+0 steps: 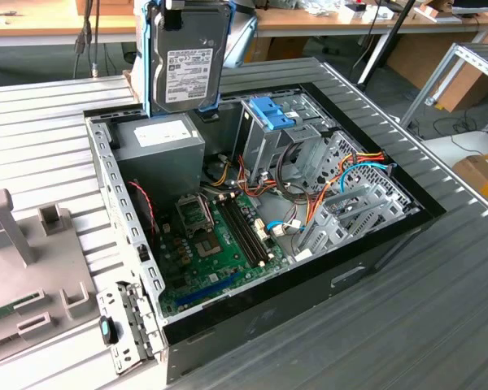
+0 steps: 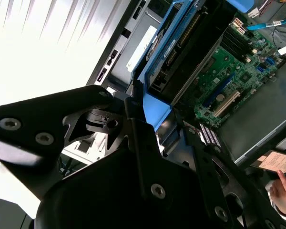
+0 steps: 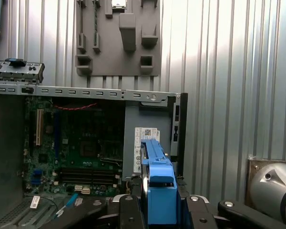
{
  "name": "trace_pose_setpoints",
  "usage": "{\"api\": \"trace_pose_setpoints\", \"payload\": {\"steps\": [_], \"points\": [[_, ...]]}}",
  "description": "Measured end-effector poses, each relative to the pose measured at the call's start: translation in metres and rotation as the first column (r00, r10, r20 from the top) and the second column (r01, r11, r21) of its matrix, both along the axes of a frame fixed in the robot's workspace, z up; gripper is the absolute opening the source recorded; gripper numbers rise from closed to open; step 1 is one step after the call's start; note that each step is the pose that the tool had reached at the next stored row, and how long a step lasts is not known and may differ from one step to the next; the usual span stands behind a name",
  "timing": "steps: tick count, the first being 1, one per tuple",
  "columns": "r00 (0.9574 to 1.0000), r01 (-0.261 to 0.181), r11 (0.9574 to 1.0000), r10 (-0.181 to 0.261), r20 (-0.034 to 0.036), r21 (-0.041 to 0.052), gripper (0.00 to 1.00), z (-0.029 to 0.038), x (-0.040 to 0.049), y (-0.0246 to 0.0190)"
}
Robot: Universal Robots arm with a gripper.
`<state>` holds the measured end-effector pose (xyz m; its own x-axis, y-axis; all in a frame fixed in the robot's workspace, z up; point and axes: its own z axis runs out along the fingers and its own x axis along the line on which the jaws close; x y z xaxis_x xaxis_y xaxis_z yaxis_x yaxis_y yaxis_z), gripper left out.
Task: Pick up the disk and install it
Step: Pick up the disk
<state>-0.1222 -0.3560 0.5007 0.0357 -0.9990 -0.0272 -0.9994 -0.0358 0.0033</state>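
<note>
The disk (image 1: 187, 61), a dark grey drive with a white barcode label and blue carrier rails, hangs upright in the air above the back corner of the open computer case (image 1: 309, 301), over the power-supply box (image 1: 159, 142). My gripper (image 3: 159, 210) is shut on it, with black fingers on both sides of the blue rail (image 3: 158, 176). In the second wrist view the disk (image 2: 190, 43) tilts over the motherboard (image 2: 238, 62), clamped at its blue end by the gripper (image 2: 148, 119).
Inside the case a grey drive cage holds a bare blue bracket (image 1: 270, 111), with bundled cables (image 1: 342, 175) beside it. A grey fixture tray (image 1: 24, 276) lies on the ribbed table at the exterior view's left. A person's hand (image 2: 283, 191) is beside a labelled box.
</note>
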Motion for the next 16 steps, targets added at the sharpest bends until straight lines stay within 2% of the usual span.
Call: {"api": "trace_pose_setpoints", "payload": {"steps": [6,14,16], "points": [[1.0,0.0,1.0,0.0,0.0,0.0,0.36,0.0,0.0142,0.0],[1.0,0.0,1.0,0.0,-0.0001,-0.0001,0.36,0.0,0.0282,0.0],[1.0,0.0,1.0,0.0,0.0,0.0,0.36,0.0,0.0322,-0.0017]]}}
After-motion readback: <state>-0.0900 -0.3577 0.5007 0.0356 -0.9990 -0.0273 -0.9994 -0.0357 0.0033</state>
